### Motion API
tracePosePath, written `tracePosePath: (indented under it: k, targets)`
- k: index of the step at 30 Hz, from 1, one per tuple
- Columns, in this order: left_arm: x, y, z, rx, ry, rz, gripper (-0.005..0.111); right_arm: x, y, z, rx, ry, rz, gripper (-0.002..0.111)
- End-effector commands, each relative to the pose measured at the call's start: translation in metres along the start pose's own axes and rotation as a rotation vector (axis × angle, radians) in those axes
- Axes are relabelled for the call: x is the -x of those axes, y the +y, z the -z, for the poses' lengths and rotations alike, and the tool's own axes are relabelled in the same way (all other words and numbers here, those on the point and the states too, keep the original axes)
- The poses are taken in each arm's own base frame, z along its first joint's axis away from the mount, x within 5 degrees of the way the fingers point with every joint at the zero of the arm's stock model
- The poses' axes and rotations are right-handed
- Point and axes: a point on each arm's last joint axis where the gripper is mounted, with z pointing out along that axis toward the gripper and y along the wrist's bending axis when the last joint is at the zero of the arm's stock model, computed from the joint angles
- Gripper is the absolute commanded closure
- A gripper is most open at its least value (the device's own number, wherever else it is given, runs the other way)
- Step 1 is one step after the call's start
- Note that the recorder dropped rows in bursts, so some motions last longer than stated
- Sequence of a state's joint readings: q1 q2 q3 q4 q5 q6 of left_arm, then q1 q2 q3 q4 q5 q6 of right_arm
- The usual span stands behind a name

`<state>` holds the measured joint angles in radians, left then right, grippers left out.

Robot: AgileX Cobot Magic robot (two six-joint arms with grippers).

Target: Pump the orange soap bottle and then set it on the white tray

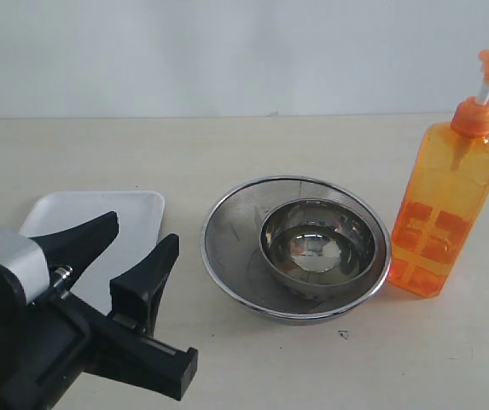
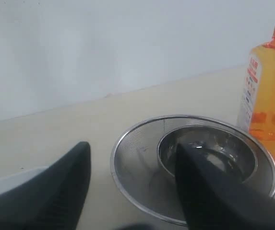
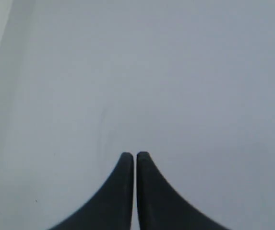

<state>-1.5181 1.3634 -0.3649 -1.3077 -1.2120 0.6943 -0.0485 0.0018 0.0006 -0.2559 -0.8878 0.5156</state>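
Exterior view: the black left hand (image 1: 142,235) is open, its fingers parted with nothing between them. The tall, flat-sided translucent orange soap bottle (image 1: 449,205) stands upright well apart from it, beyond a round steel strainer (image 1: 235,231) that holds a small steel bowl (image 1: 317,252). The flat, round-cornered white tray (image 1: 65,212) lies just behind that hand, which covers part of it. All rest on a pale beige tabletop (image 1: 227,145) before a plain whitish wall (image 1: 227,51). The picture's edge cuts the pump spout.

Left wrist view: the strainer lies just ahead of the parted fingers. The bottle stands past it to one side, its pump head cropped and its label print too blurred to read.

Right wrist view: the right hand (image 3: 135,155) is closed, fingertips pressed together on nothing, facing a blank pale surface.
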Motion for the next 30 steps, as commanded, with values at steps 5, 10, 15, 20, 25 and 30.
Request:
tracePosePath:
  k: [5,10,15,20,25,30]
  targets:
    - [-0.008,0.037,-0.008,0.075,-0.039,0.143,0.057,0.007,0.008,0.001,0.094,-0.067,-0.138,0.108]
    - [-0.001,0.053,-0.008,0.083,-0.099,0.171,0.057,0.008,0.006,0.001,0.071,-0.076,-0.223,0.108]
    - [0.012,0.058,-0.010,0.046,-0.185,0.154,0.057,0.003,0.012,-0.014,0.098,0.136,-0.143,0.108]
    - [0.018,0.068,-0.018,0.054,-0.246,0.162,0.057,-0.012,0.003,-0.059,0.068,0.397,-0.145,0.108]
    - [0.018,0.080,-0.023,0.115,-0.253,0.185,0.057,-0.053,-0.014,-0.075,0.012,0.635,-0.153,0.108]
    - [0.017,0.081,-0.026,0.096,-0.236,0.164,0.057,-0.089,-0.027,-0.068,-0.062,0.814,-0.201,0.108]
